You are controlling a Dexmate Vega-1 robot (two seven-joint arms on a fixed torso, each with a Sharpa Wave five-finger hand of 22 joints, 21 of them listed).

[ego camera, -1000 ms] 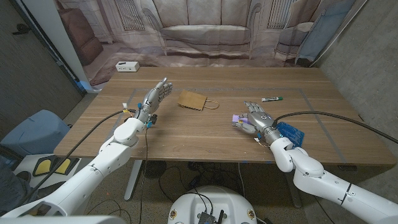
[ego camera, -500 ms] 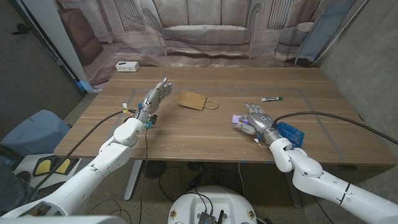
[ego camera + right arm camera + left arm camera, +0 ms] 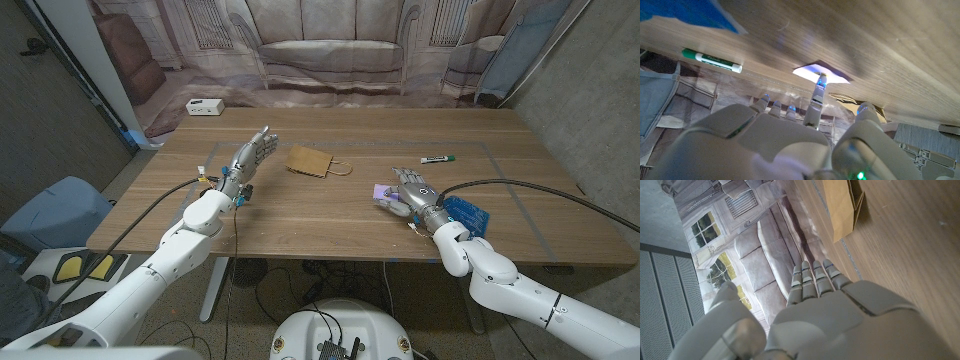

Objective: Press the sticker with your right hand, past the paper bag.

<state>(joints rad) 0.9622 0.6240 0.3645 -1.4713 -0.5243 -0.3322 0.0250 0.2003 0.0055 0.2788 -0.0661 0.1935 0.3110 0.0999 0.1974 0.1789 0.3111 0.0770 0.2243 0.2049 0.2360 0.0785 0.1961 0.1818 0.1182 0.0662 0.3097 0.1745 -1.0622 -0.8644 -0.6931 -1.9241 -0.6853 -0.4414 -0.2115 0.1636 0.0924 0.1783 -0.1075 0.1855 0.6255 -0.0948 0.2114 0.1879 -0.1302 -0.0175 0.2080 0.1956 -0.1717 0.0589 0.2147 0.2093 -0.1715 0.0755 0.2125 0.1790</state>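
A small purple sticker [image 3: 382, 190] lies on the wooden table [image 3: 330, 215], right of the middle. My right hand [image 3: 412, 190] is just beside it, fingers spread. In the right wrist view one fingertip [image 3: 820, 80] touches the edge of the sticker [image 3: 822, 72], while the other fingers stay shorter and off it. The brown paper bag [image 3: 309, 161] lies flat farther back and to the left, with its handle toward the sticker. My left hand [image 3: 247, 160] stands raised left of the paper bag [image 3: 842, 205], fingers straight and apart, holding nothing.
A marker with a green cap [image 3: 436, 158] lies behind my right hand. A blue packet [image 3: 467, 212] sits close to my right wrist. A white box [image 3: 204, 107] rests at the table's far left corner. Black cables trail off both arms.
My right hand has stayed in place beside the sticker. The left hand and the paper bag have not moved.
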